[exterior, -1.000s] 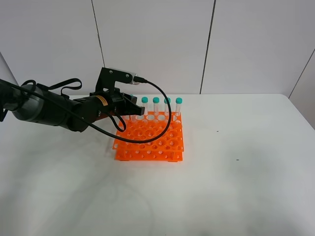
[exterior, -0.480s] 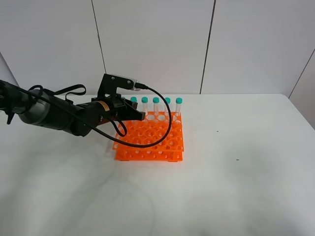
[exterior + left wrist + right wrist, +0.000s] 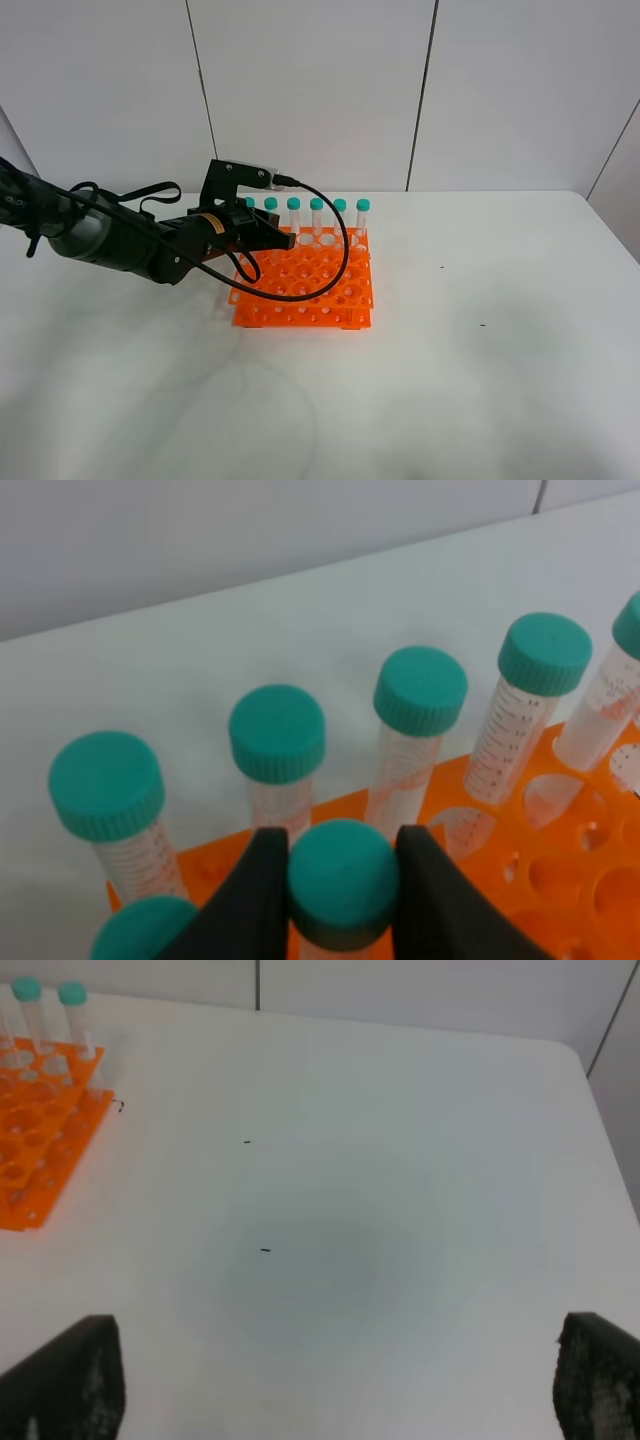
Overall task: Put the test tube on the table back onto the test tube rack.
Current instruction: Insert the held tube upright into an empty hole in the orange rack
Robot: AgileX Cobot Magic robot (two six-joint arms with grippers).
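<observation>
R gripper [image 3: 330, 1380]: fingers wide apart, holding nothing, above bare table [image 3: 480, 380]. L gripper [image 3: 340, 880]: jaws clamped on teal cap of test tube [image 3: 342, 882], held upright at test tube rack [image 3: 305, 280] near its back-left corner. Behind it, capped tubes [image 3: 317, 215] stand in rack's rear row.

Left arm reaching in low, left claw [image 3: 340, 880] clamped, right claw [image 3: 330, 1385] spread wide
</observation>
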